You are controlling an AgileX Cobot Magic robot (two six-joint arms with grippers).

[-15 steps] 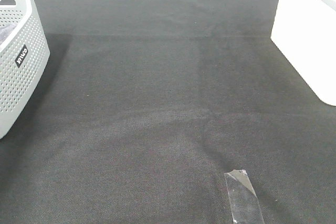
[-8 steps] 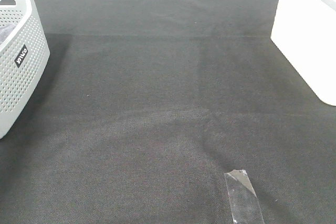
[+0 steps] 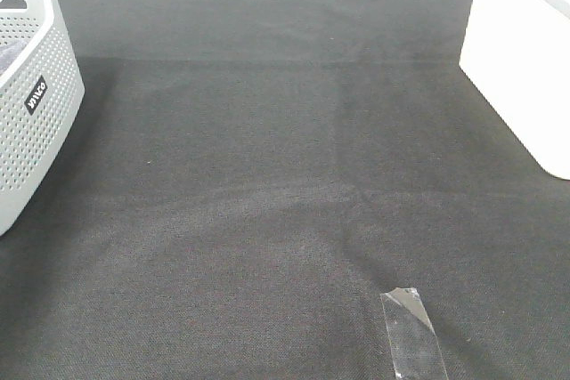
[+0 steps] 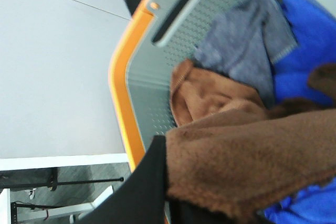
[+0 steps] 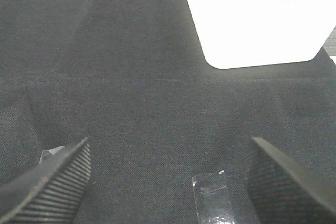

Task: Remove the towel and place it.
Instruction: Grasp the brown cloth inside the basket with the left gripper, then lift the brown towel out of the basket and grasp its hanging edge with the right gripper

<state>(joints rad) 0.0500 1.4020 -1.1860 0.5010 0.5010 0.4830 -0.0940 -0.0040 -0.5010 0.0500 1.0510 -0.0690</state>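
At 9 o'clock on counter [image 3: 267,175], in basket [image 3: 40,144]: towel [image 4: 247,166] | left jaws look closed on it | right jaws wide apart, empty | lift straight, clear rim, leave blue cloth [image 4: 310,40].

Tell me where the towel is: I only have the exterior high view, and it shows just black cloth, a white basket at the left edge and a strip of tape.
Observer: The left wrist view shows the reddish-brown towel heaped in the basket, over a blue cloth and a grey cloth.
Operator: Is the left arm holding it?
Observer: I cannot tell. Only one black finger shows, right against the towel's edge.
Operator: And the right arm?
Observer: The right gripper is open above the black cloth, with nothing between its fingers.
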